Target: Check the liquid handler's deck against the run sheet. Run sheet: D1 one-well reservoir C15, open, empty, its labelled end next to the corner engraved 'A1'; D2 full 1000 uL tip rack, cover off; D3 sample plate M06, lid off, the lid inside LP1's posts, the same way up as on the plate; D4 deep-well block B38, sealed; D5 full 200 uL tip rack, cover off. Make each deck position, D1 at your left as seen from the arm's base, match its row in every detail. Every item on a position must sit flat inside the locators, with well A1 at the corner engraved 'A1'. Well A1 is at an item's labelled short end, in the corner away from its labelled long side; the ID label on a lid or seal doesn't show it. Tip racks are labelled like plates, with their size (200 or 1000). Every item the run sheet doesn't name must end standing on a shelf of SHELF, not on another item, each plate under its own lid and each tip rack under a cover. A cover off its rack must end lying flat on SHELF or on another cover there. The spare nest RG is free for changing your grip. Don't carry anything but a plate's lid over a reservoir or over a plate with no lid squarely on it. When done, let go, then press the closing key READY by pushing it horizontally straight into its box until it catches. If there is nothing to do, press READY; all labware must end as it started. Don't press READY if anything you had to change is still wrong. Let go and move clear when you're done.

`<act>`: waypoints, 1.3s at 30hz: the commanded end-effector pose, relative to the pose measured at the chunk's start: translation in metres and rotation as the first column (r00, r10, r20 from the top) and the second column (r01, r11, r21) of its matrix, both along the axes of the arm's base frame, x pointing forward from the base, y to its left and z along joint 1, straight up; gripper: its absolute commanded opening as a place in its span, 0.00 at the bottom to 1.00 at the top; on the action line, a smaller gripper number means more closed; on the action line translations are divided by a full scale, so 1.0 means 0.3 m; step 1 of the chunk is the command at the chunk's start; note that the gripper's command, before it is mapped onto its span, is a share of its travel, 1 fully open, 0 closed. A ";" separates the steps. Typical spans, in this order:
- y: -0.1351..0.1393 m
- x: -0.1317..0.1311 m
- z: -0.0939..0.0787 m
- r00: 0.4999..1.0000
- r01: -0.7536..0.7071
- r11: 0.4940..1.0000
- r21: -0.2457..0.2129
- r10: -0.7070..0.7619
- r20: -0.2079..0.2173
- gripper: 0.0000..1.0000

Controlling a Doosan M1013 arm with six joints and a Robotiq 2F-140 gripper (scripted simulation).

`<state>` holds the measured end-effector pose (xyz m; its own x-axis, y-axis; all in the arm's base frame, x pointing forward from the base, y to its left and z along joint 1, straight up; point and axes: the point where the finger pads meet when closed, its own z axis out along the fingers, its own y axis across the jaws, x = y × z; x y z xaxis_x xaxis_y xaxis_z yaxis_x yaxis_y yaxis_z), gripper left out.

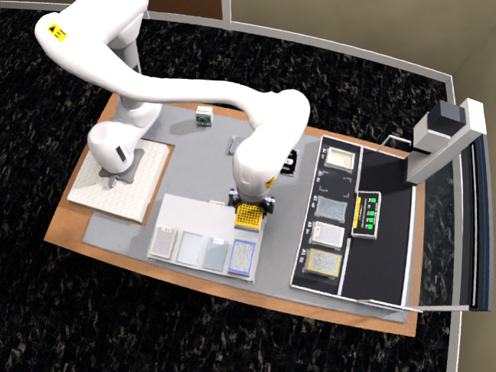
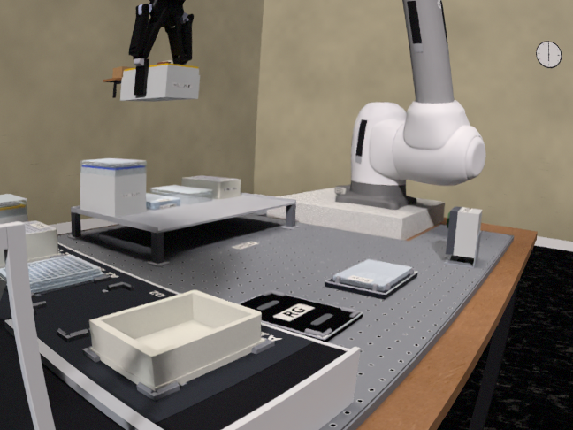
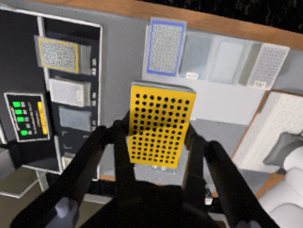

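Note:
My gripper [image 1: 251,204] [image 2: 159,65] [image 3: 157,118] is shut on a white tip rack with a yellow top full of dark holes [image 1: 248,216] [image 2: 159,82] [image 3: 160,123]. It holds the rack level, high above the shelf's [image 1: 192,212] [image 2: 208,211] deck-side end. On the black deck [image 1: 380,256], the open white reservoir [image 1: 339,158] [image 2: 175,333] sits in the end position. The second position [image 1: 334,186] holds nothing. After it come a clear plate [image 1: 331,209] [image 2: 55,271], a white block [image 1: 328,234] [image 3: 70,91] and a yellow-rimmed rack [image 1: 324,262] [image 3: 58,55].
The shelf carries a blue-rimmed rack [image 1: 241,256] [image 2: 113,185] [image 3: 165,47], two flat pale covers and a low plate [image 1: 163,241]. The RG nest [image 1: 288,164] [image 2: 295,312], a lid in its nest [image 2: 372,275] and the READY box [image 1: 203,115] [image 2: 465,234] stand on the grey board.

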<state>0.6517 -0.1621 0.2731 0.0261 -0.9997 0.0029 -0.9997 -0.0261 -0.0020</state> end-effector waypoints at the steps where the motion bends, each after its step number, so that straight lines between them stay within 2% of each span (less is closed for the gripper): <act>1: 0.001 0.001 0.003 1.000 0.000 1.000 0.000 0.000 0.001 0.10; 20: 0.001 0.001 0.003 1.000 0.000 1.000 0.000 0.000 0.001 0.10; 39: 0.000 0.001 -0.091 1.000 0.000 1.000 0.000 0.000 0.001 0.10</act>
<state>0.6517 -0.1620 0.2484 0.0261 -0.9997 0.0028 -0.9997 -0.0261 -0.0019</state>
